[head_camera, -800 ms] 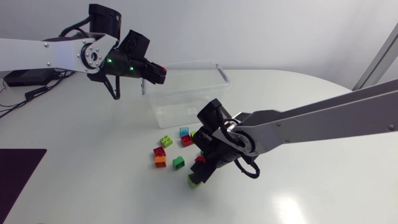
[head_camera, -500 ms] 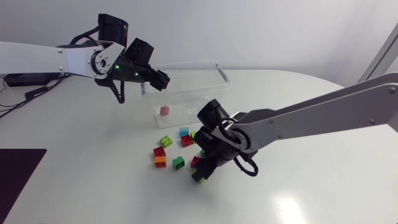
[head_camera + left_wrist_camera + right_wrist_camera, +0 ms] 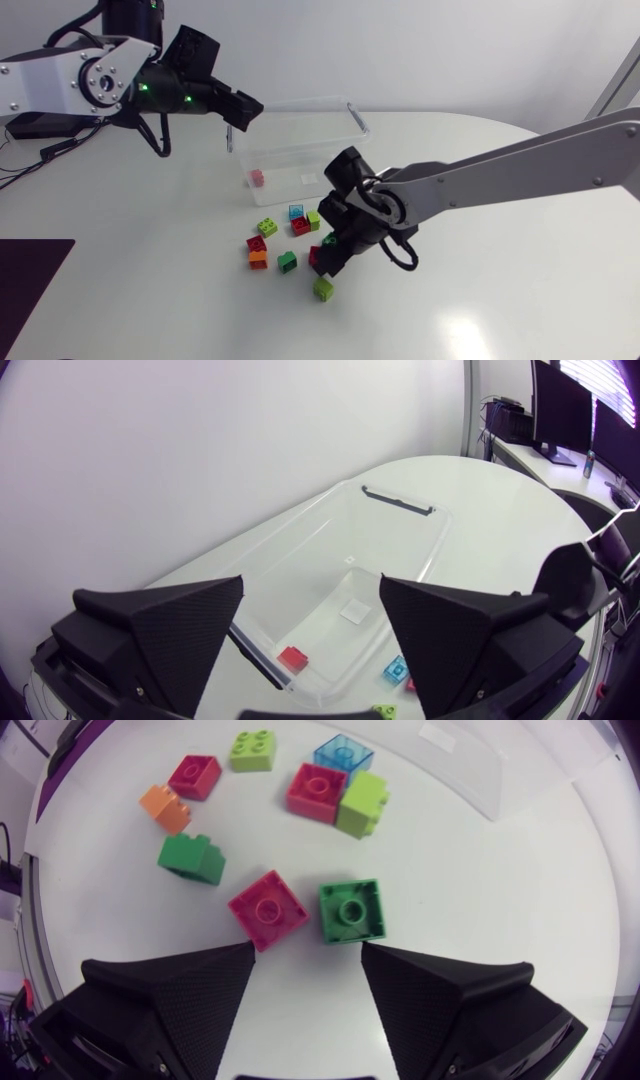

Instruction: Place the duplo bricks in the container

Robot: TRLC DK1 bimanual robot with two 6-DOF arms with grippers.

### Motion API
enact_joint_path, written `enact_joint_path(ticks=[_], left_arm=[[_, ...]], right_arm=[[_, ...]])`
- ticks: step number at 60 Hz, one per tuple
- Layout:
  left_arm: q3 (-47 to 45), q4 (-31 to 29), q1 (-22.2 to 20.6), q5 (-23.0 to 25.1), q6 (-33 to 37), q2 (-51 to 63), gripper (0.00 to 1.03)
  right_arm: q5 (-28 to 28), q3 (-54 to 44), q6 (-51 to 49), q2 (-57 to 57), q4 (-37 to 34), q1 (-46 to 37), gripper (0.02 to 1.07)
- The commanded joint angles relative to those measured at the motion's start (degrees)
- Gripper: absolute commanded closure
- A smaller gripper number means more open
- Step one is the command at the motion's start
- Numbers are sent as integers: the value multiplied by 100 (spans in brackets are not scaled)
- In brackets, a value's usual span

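White table [image 3: 500, 300]: a small red brick [image 3: 257, 177] just dropped into the clear plastic box [image 3: 285, 150], one done. Left gripper [image 3: 311, 585] and right gripper [image 3: 307, 948] are open.

— Where do the bricks lie?
— One brick [image 3: 257, 178] is in the container [image 3: 290, 150]. The cluster [image 3: 275, 238] lies on the table [image 3: 500, 300] before it, with a lone brick [image 3: 323, 289] nearer still.
— And the grippers?
— The left gripper [image 3: 245, 108] hangs over the container's left rim. The right gripper [image 3: 335, 255] is just right of the cluster.

Clear container [image 3: 300, 102] holding one red brick [image 3: 257, 178], coloured bricks [image 3: 301, 226] scattered just beside
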Motion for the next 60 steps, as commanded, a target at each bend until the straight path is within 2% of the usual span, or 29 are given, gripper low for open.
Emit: enact_joint_path(ticks=[1,13,45,49,51,56,60], left_arm=[[-266,-82,46,-21,32,-246,7],[-574,-152,63,-21,120,-659,7],[-1066,-328,19,-21,270,-1371,7],[-1137,-354,-16,-21,279,-1441,7],[-1172,-416,-16,-21,331,-1476,7],[-1198,-600,-7,-13,437,-1538,7],[-1198,-820,-16,14,595,-1608,7]], right_arm=[[60,209,119,-84,-90,-188,24],[60,384,-75,206,-107,-434,24],[-10,877,-452,874,-318,-390,25],[-10,912,-488,918,-327,-364,35],[-10,920,-514,945,-336,-346,47],[-19,903,-540,980,-345,-346,63],[-28,841,-523,945,-345,-346,68]])
